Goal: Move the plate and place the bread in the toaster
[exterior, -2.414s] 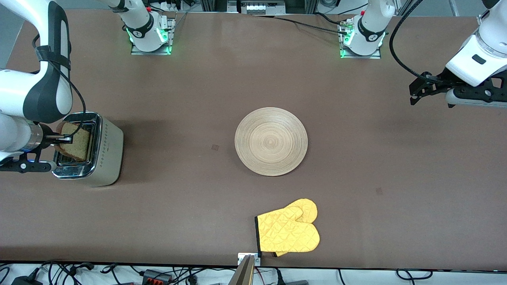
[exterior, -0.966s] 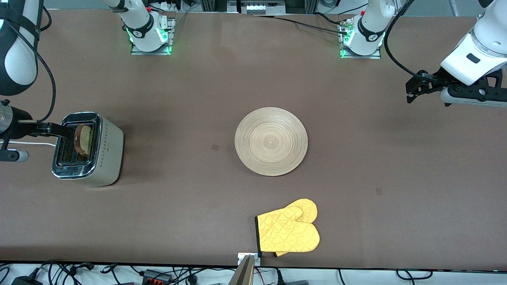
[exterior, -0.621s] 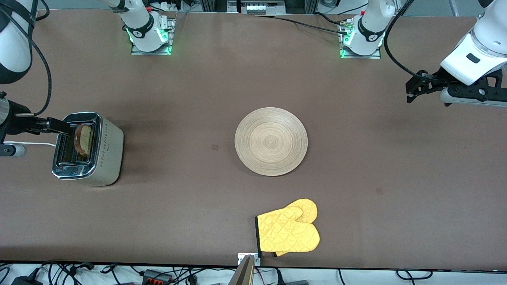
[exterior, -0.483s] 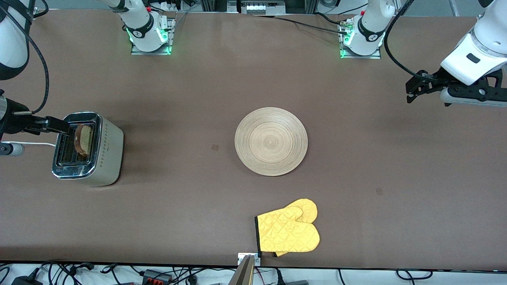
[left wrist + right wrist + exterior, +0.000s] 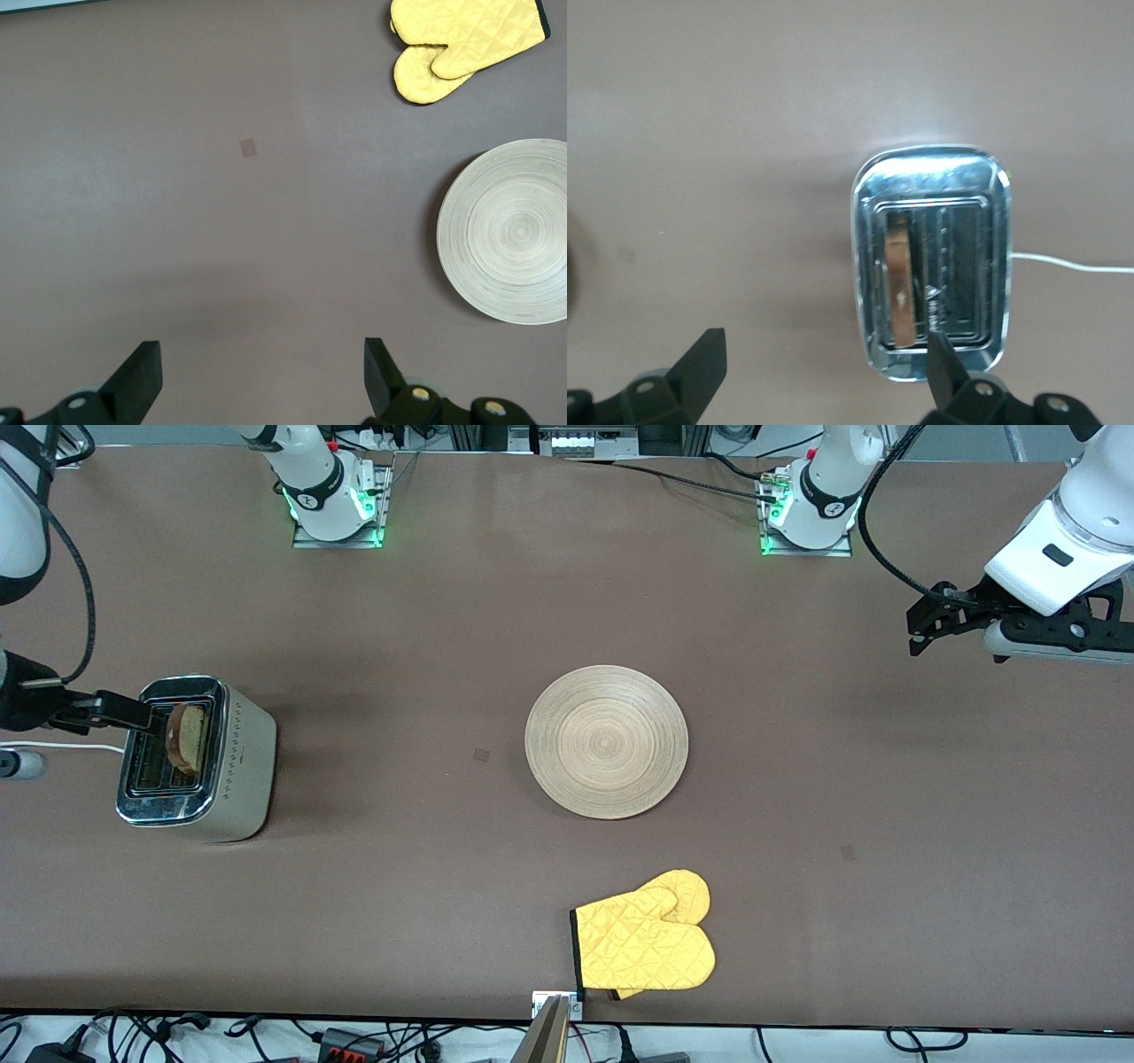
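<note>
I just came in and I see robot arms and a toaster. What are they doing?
They are making toast. The bread stands in a slot of the toaster. The right gripper is open, up over the toaster, holding nothing. The left gripper waits, open, over bare table at its own end. The plate lies mid-table with nothing on it, with a yellow mitt nearer the camera.

Brown table (image 5: 399,886); on it toaster (image 5: 235,766); plate (image 5: 606,741); yellow mitt (image 5: 645,943)

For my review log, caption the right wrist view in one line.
Open right gripper over the toaster, with the bread standing in one slot.
</note>
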